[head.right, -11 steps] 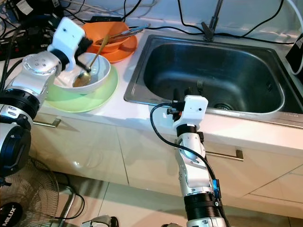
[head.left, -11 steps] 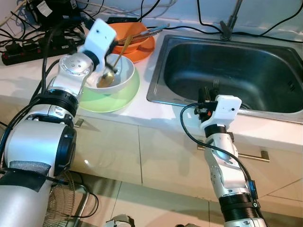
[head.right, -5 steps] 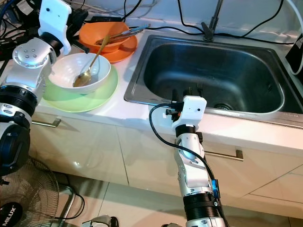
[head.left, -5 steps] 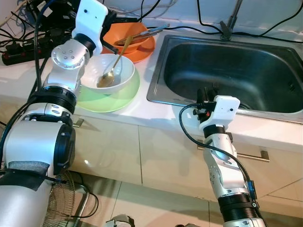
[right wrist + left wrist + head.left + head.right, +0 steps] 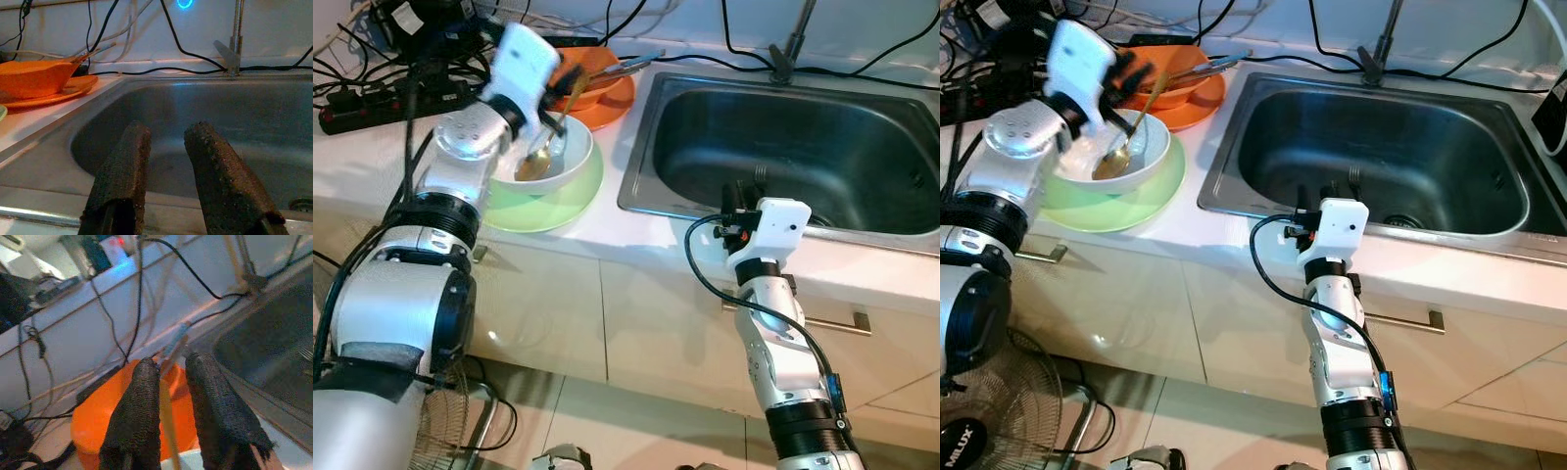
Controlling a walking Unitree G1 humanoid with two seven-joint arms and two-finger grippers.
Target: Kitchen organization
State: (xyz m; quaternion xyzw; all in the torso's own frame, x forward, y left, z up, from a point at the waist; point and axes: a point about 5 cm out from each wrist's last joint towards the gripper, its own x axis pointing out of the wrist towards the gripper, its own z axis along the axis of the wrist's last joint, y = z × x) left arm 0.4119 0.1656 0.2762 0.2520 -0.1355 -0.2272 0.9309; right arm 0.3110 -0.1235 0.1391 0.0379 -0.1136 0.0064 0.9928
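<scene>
Left gripper (image 5: 168, 382) over the white bowl (image 5: 553, 162) on the table (image 5: 372, 157), fingers (image 5: 137, 401) parted around the gold spoon (image 5: 540, 157) handle, not clamped. Right gripper (image 5: 166, 147) at the sink (image 5: 783, 147) edge, fingers spread, grasping nothing.

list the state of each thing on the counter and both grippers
left gripper: open, fingers either side of the spoon handle
gold spoon: leaning in the white bowl
white bowl: upright on the green plate
green plate: flat on the counter
orange bowl: upright, utensils resting across it
sink: holds a fork
right gripper: open, empty, at the sink's front edge
</scene>
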